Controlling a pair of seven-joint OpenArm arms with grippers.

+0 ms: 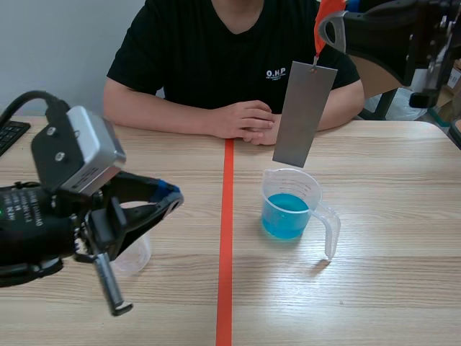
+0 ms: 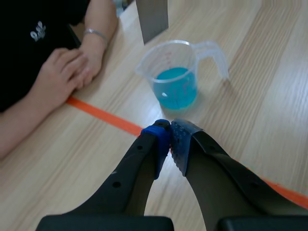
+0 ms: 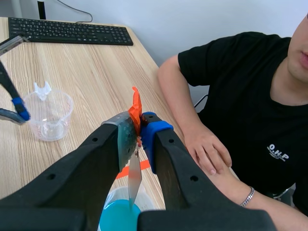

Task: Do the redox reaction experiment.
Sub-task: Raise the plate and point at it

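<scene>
Plate (image 1: 305,115) hangs from right pincer (image 1: 321,30), above cup (image 1: 276,210).

A person in a black T-shirt (image 1: 209,50) sits across the light wooden worktop (image 1: 403,166), forearms resting on its far edge. A silver bracelet (image 3: 248,196) circles one wrist. A black keyboard (image 3: 67,31) lies close to the pale wall (image 1: 57,43). An orange-red tape line (image 1: 227,238) runs down the worktop's middle.
</scene>
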